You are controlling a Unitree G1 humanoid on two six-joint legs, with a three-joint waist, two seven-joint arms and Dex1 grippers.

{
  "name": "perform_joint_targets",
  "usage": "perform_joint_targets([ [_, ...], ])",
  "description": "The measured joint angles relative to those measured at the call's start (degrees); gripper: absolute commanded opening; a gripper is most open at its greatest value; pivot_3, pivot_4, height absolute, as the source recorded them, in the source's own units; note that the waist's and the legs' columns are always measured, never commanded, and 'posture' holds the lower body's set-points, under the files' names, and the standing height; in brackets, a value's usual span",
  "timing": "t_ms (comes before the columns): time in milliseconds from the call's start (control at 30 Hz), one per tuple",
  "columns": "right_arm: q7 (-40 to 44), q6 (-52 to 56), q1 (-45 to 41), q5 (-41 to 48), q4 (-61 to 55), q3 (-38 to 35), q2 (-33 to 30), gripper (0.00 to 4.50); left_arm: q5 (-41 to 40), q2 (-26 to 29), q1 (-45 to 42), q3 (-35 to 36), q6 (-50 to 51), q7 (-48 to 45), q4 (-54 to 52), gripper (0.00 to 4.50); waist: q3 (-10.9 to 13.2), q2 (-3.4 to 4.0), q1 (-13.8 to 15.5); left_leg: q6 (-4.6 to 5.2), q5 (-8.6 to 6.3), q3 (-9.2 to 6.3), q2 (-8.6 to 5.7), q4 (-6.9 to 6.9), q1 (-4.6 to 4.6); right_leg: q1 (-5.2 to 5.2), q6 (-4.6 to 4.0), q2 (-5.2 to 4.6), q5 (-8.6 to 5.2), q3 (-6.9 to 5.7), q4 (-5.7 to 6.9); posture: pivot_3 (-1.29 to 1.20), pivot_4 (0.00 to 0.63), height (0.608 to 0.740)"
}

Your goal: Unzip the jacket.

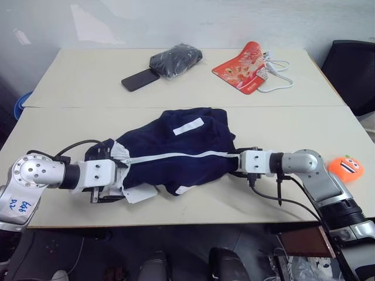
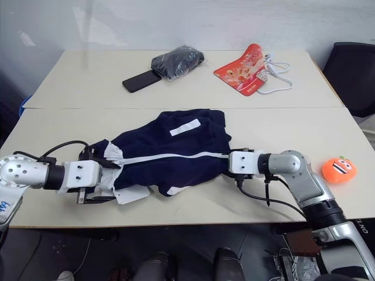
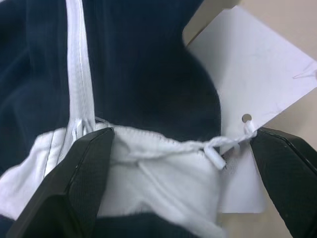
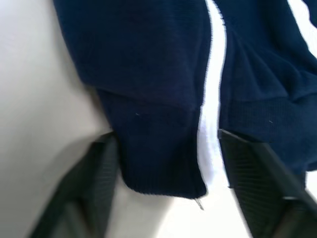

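Observation:
The navy-blue jacket (image 1: 176, 152) lies across the near table, its white zipper line (image 1: 176, 156) running from left to right and a white patch (image 1: 188, 126) on top. At its left end my left gripper (image 3: 181, 136) stands open, its fingers on either side of the white collar edge, beside a white paper tag (image 3: 247, 74) on a string. My right gripper (image 4: 166, 139) is at the jacket's right end, jaws apart and straddling the navy hem where the zipper line ends. A zipper pull cannot be made out.
On the far table lie a shiny black bundle (image 1: 176, 60), a dark phone (image 1: 139, 79), a red pouch (image 1: 246, 67) and a white cable (image 1: 278, 73). An orange toy (image 1: 345, 167) sits at the right of the near table. A black chair (image 1: 354, 73) stands at far right.

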Motion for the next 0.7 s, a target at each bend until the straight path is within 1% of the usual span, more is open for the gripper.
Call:
perform_joint_targets([
  [100,1.08,-0.24,0.17,0.13,0.02,0.47,0.00,1.07,-0.93,0.00,-0.01,0.43,0.09,-0.68,0.41,3.02,0.00,0.00,-0.17,0.00,0.00,0.00,0.00,0.00,0.00,0.00,0.00,0.00,0.00,0.00,0.02,0.00,0.150,0.740],
  [167,1.88,-0.22,0.39,0.36,0.00,0.55,-0.04,0.28,-0.98,0.00,-0.03,0.47,0.02,-0.81,1.22,2.34,0.00,0.00,-0.28,0.00,0.00,0.00,-0.01,0.00,0.00,0.00,0.00,-0.01,0.00,0.00,0.02,0.00,0.150,0.740],
  [200,2.37,-0.07,0.54,0.59,-0.03,0.55,-0.13,0.01,-0.99,-0.01,-0.05,0.49,0.11,-0.80,1.83,2.34,0.00,0.00,-0.30,0.00,0.00,-0.01,-0.01,0.00,0.00,0.00,0.00,0.00,0.00,0.00,0.02,0.00,0.150,0.740],
  [433,5.99,0.25,1.92,2.83,-1.43,-0.19,-3.27,0.01,-2.05,-0.02,-0.19,0.94,-0.39,-1.41,3.48,2.34,0.00,0.00,-0.18,0.00,0.00,-0.02,-0.02,0.00,-0.01,0.00,0.00,-0.02,0.00,0.00,0.02,0.00,0.150,0.740],
  [533,8.32,0.85,2.55,4.22,-2.35,-0.94,-6.29,0.00,-1.87,0.09,-0.17,0.93,-1.63,-2.13,4.81,1.81,0.00,0.00,0.03,0.01,-0.01,-0.02,-0.03,0.00,-0.01,0.00,0.00,-0.03,0.00,0.00,0.01,0.00,0.150,0.740],
  [667,12.25,2.76,3.66,7.25,-4.99,-2.89,-11.13,0.00,-1.51,0.42,-0.13,0.92,-3.34,-3.18,6.57,0.61,0.00,0.00,0.60,0.02,-0.01,0.00,-0.03,0.00,0.00,0.00,0.00,-0.04,0.00,0.00,0.01,0.00,0.150,0.740],
  [700,13.91,3.38,4.74,8.62,-6.17,-3.70,-13.51,0.00,-0.73,0.73,-0.07,0.85,-4.46,-3.26,7.42,0.29,0.00,0.00,0.87,0.03,-0.02,-0.01,-0.05,0.00,-0.02,0.00,0.00,-0.05,0.00,-0.02,-0.01,0.00,0.150,0.740],
])
